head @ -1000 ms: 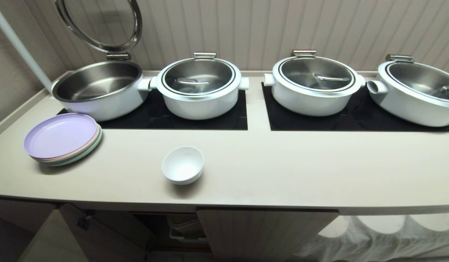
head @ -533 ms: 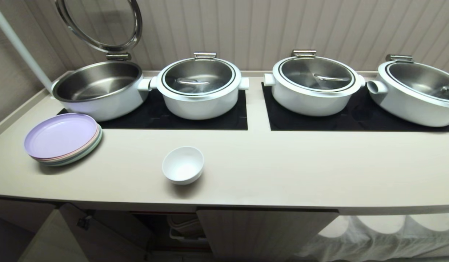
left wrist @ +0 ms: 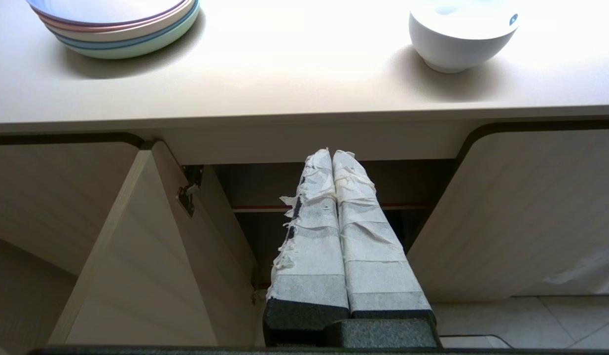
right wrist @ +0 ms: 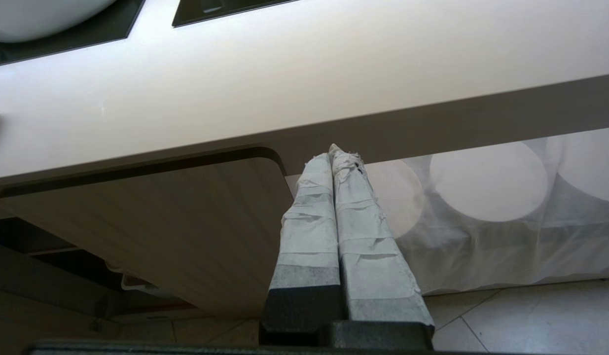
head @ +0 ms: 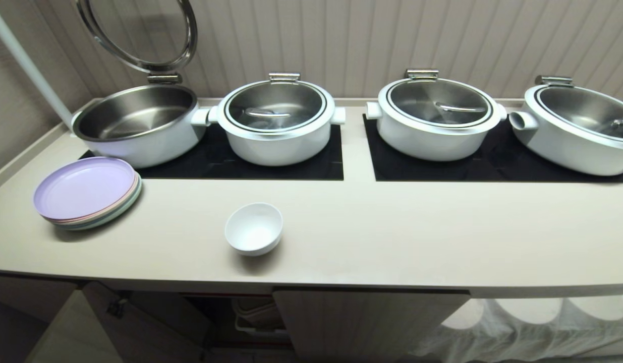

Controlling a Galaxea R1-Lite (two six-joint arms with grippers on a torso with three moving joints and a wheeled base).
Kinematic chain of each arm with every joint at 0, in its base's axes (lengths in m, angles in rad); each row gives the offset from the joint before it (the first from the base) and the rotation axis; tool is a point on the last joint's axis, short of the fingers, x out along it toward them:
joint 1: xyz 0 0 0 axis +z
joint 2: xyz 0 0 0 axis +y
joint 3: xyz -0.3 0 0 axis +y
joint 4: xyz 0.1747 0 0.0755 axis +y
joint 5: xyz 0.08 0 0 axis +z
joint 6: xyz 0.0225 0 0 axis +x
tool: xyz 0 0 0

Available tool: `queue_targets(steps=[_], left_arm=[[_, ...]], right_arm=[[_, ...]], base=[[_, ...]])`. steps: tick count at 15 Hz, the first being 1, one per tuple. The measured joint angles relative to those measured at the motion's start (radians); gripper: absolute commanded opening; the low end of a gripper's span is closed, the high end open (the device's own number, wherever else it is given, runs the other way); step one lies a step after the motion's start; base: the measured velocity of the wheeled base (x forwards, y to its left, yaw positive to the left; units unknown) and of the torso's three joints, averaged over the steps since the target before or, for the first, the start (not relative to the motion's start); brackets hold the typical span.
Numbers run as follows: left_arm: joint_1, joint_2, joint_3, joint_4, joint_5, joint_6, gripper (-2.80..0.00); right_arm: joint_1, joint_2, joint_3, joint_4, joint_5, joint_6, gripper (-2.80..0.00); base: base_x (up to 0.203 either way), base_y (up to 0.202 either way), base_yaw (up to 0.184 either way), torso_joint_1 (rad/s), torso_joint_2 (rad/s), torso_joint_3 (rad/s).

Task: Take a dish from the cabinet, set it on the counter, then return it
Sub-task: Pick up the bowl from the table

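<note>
The dish (head: 253, 228), a small white bowl, stands upright on the cream counter (head: 392, 237) near its front edge, and also shows in the left wrist view (left wrist: 462, 32). Below the counter the cabinet (head: 361, 317) has its left door (left wrist: 151, 256) swung open, showing a dark inside with a red-edged shelf (left wrist: 408, 207). My left gripper (left wrist: 332, 154) hangs shut and empty in front of that opening, below the counter's edge. My right gripper (right wrist: 334, 150) is shut and empty too, parked lower down before the closed right door (right wrist: 176, 222). Neither arm shows in the head view.
A stack of pastel plates (head: 87, 191) lies at the counter's left. Several big white pots (head: 278, 123) stand on two black mats (head: 493, 161) at the back, the leftmost (head: 134, 121) with its lid raised. A white patterned cloth (right wrist: 506, 217) hangs under the counter at the right.
</note>
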Motion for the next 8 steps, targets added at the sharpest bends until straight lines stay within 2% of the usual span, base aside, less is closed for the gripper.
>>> queue_targets(steps=[3, 5, 8], left_arm=[[0.0, 0.0, -0.004, 0.001, -0.004, 0.009, -2.8], [0.0, 0.0, -0.008, -0.004, -0.015, 0.038, -2.8], [0.0, 0.0, -0.051, -0.006, -0.099, 0.037, -2.8]], right_arm=[[0.0, 0.0, 0.0, 0.0, 0.0, 0.0, -2.8], [0.0, 0.0, 0.0, 0.0, 0.001, 0.0, -2.8], [0.0, 0.0, 0.0, 0.0, 0.0, 0.0, -2.8]], base=[[0.0, 0.0, 0.0, 0.0, 0.0, 0.0], [0.0, 0.0, 0.0, 0.0, 0.0, 0.0], [0.0, 0.0, 0.0, 0.0, 0.0, 0.0]])
